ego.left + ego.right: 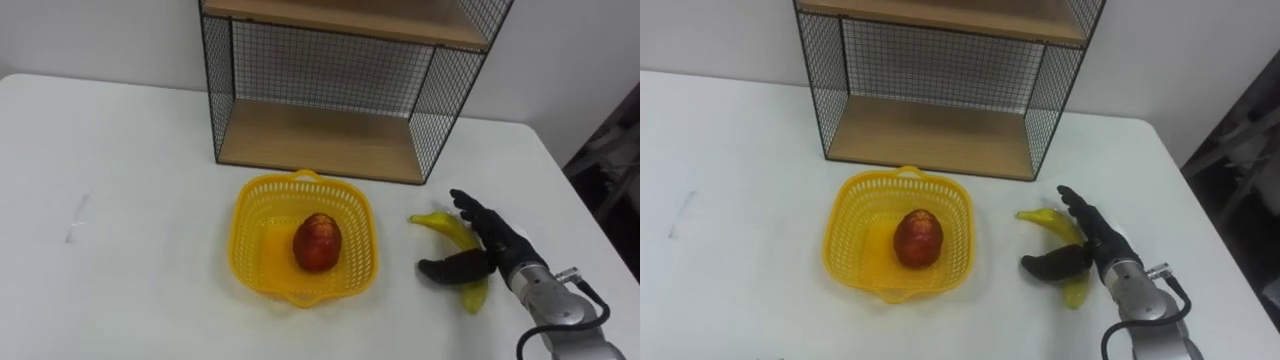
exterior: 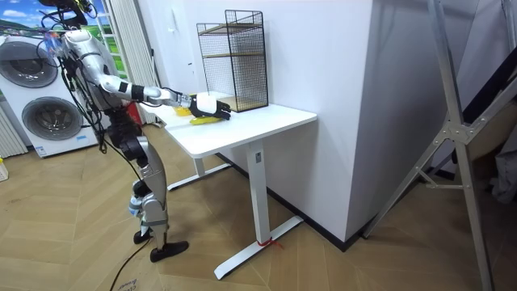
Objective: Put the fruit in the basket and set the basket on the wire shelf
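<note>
The robot stands at the white table (image 1: 120, 200) and its right hand (image 1: 500, 245) lies flat on the banana (image 1: 445, 228), fingers straight and thumb stuck out to the side, not closed round it. The banana sits on the table just beside the yellow basket (image 1: 245, 200), which has a red fruit (image 1: 317, 242) in it, in front of the wire shelf (image 1: 330, 140). I think the banana is light, soft and a bit slippery, so hold it gently round the middle

Right robot hand (image 1: 498, 246) outstretched, fingers straight.
</note>
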